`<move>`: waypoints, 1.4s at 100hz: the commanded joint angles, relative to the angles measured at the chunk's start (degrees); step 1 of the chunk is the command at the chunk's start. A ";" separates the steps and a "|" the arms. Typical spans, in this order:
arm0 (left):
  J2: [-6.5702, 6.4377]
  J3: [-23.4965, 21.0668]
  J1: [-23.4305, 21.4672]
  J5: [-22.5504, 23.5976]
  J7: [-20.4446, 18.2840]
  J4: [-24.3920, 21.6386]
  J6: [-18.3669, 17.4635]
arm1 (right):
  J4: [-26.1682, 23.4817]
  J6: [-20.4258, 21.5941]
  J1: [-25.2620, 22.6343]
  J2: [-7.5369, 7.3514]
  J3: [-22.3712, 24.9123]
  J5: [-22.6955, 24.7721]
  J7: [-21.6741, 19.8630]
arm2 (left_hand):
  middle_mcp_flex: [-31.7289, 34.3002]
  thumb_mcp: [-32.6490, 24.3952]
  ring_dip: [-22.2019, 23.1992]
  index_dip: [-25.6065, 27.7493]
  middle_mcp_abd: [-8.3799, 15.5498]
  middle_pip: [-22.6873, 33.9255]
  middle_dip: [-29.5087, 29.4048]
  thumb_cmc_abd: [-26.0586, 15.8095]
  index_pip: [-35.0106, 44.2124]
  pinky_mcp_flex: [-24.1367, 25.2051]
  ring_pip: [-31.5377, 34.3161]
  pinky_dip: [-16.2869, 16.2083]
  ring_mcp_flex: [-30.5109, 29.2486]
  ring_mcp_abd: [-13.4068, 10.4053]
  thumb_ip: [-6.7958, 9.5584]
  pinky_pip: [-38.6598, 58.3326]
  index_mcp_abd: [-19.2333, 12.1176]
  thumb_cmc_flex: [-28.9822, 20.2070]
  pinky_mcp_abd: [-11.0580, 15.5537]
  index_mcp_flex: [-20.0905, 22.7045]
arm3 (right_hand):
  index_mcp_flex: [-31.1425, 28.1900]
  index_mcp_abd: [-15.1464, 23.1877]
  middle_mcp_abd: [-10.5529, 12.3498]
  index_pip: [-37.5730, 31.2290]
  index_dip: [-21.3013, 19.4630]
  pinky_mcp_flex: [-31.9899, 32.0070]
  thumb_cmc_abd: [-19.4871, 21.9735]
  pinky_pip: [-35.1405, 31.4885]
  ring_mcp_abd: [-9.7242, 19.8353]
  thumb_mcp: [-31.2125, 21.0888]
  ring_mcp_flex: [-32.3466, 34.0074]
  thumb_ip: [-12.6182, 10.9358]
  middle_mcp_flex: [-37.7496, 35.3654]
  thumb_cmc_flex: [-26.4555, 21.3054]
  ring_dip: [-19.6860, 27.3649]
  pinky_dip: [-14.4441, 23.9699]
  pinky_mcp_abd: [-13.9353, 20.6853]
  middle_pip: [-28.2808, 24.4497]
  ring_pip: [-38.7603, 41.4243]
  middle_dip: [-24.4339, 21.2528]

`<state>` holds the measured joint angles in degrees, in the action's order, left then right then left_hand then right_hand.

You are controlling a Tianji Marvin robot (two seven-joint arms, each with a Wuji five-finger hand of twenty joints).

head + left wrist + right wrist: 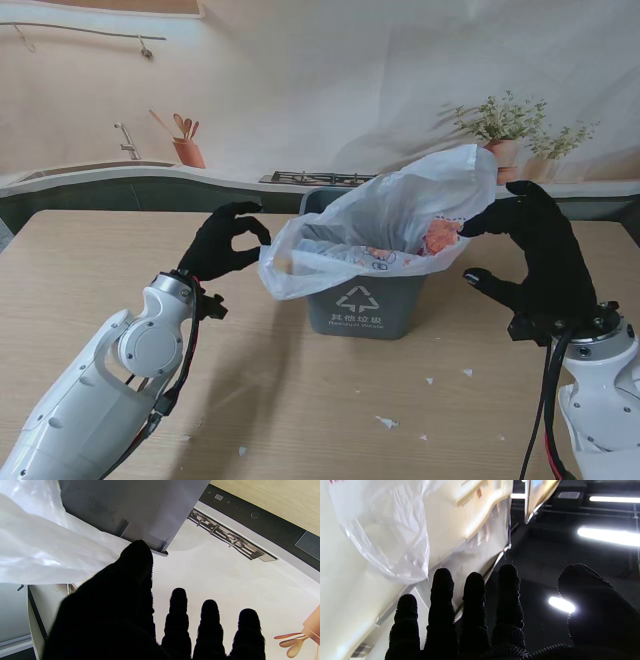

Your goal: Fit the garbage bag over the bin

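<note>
**Bag draped over bin, both hands at its edges**

The left hand (225,245) pinches the garbage bag (390,215) edge just beside it. The right hand (535,255) touches the bag's far side, fingers spread; grip unclear. The bin (362,302) stands between them on the bench (300,400).

Backdrop: a printed kitchen scene (330,90) stretches behind the table, pale cream wall with soft daylight tone.
Counter: a grey-green worktop (150,185) runs across the print, with a sink and tap (127,142) at left.
Utensils: a terracotta pot of wooden spoons (186,148) stands beside the sink.
Hob: a gas stove grate (318,178) sits mid-counter.
Plants: two potted herbs (505,125) at right.
Rail: a wall rail (85,32) hangs upper left.
Table: light wood-grain top (300,400), scattered with small white scraps (386,422).
Ceiling: bright strip lights (607,536) glow against darkness in the right wrist view.
</note>
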<state>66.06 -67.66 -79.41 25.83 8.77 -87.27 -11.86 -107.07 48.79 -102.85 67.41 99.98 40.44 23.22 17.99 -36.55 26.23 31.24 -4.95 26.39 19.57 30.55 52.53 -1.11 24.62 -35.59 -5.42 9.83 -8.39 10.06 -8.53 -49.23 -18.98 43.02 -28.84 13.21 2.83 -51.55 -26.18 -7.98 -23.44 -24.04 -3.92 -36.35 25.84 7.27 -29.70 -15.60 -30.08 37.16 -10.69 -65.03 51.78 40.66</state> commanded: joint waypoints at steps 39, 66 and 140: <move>0.07 -0.19 -0.34 0.16 -0.84 -0.40 0.22 | -1.30 -4.33 3.17 -0.74 -3.40 5.98 0.43 | -1.31 -1.18 0.49 0.83 2.55 0.79 0.70 -1.78 1.87 0.03 0.87 -1.20 -0.32 -0.47 -0.45 0.45 -0.64 -2.75 -0.11 0.32 | -9.88 1.01 2.15 -5.23 9.68 -5.33 -4.84 -3.71 -0.39 7.14 8.59 -1.76 -13.68 -13.85 -1.83 -0.86 0.05 1.42 4.23 -2.48; -0.11 -0.19 -0.05 0.15 -1.64 -0.21 -0.20 | 0.12 -6.48 4.87 -2.13 -6.71 8.57 -2.43 | -1.30 -1.19 0.47 0.87 2.63 0.78 0.70 -1.78 1.91 0.09 0.84 -1.19 -0.31 -0.52 -0.47 0.39 -0.69 -2.78 -0.09 0.33 | -6.85 0.65 2.92 -5.54 13.14 3.12 -5.25 -27.43 -0.25 9.61 9.34 -1.31 -13.13 -18.81 -0.53 -12.23 1.42 7.45 1.84 -6.90; -0.11 -0.85 -0.87 0.34 -1.39 -0.82 0.39 | 2.81 -20.42 8.45 -4.55 -13.45 18.18 -3.04 | -1.28 -1.37 0.45 0.88 2.91 0.84 0.72 -1.68 1.94 0.08 0.83 -1.18 -0.32 -0.59 -0.48 0.34 -0.73 -2.87 -0.08 0.39 | -5.47 1.17 1.01 -9.18 17.55 4.14 -11.49 -32.90 -1.95 -26.86 9.40 8.21 -12.21 -10.62 0.31 -17.04 1.17 8.55 0.10 -13.13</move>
<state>65.85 -68.39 -80.00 26.19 8.02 -87.51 -11.78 -104.71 28.59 -94.25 62.82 86.86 58.56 21.49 17.98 -36.58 26.23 31.24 -4.87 26.42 19.58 30.55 52.53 -1.15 24.62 -35.60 -5.42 9.83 -8.39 10.06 -8.52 -49.23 -18.98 43.01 -35.12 14.30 4.12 -61.11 -9.54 -5.02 -32.85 -55.20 -4.61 -60.50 35.89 12.86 -43.37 -26.63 -30.28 20.94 -10.02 -57.46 52.47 28.02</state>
